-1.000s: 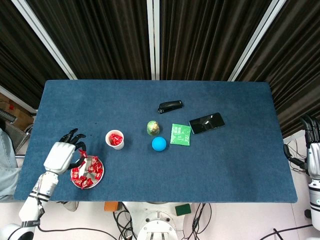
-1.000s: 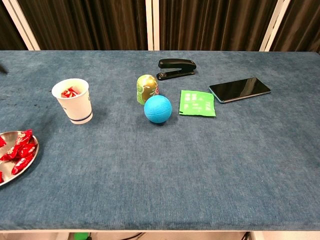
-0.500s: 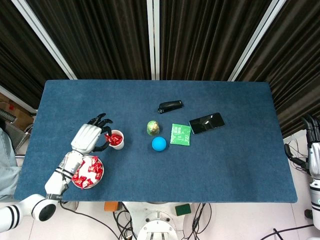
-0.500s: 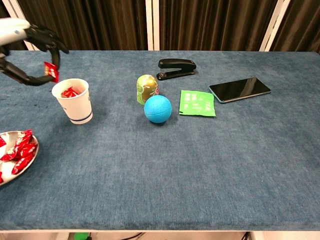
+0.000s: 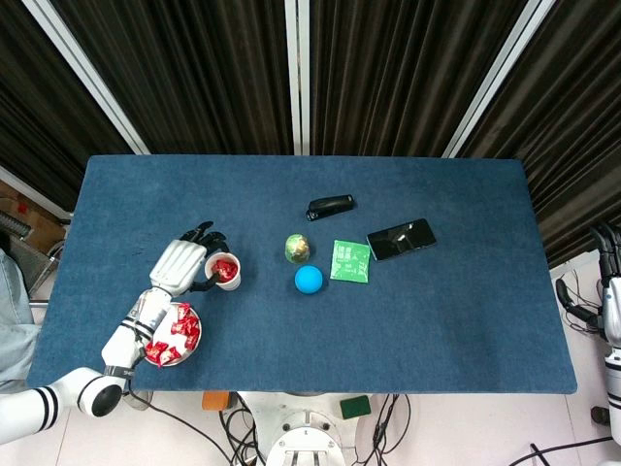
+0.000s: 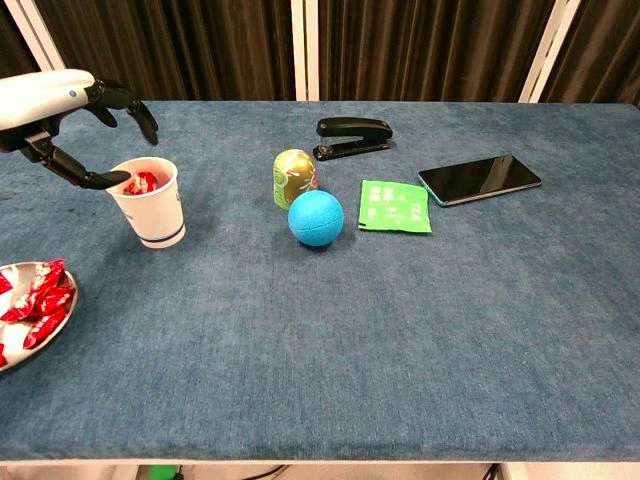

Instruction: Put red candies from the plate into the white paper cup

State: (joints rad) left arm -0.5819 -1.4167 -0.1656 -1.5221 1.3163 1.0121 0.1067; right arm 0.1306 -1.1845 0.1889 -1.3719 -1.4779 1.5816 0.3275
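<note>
The white paper cup (image 5: 222,282) (image 6: 149,212) stands left of the table's middle with red candies (image 6: 144,181) inside it. Beside it, near the front left edge, a silver plate (image 5: 191,349) (image 6: 38,344) carries several more red candies (image 5: 175,331) (image 6: 38,296). My left hand (image 5: 183,263) (image 6: 52,99) hovers at the cup's left side, fingers spread over the rim, thumb tip at the mouth, nothing pinched. At the far right edge of the head view, off the table, my right hand (image 5: 610,289) hangs with fingers extended and empty.
A green-gold egg-shaped toy (image 5: 297,249) and a blue ball (image 5: 309,280) sit right of the cup. Further right lie a green packet (image 5: 350,260), a black phone (image 5: 401,239) and a black stapler (image 5: 330,207).
My left hand rose from the plate with a red candy, carried it to the cup and let it go there; its fingers now spread empty. The right hand stayed put.
</note>
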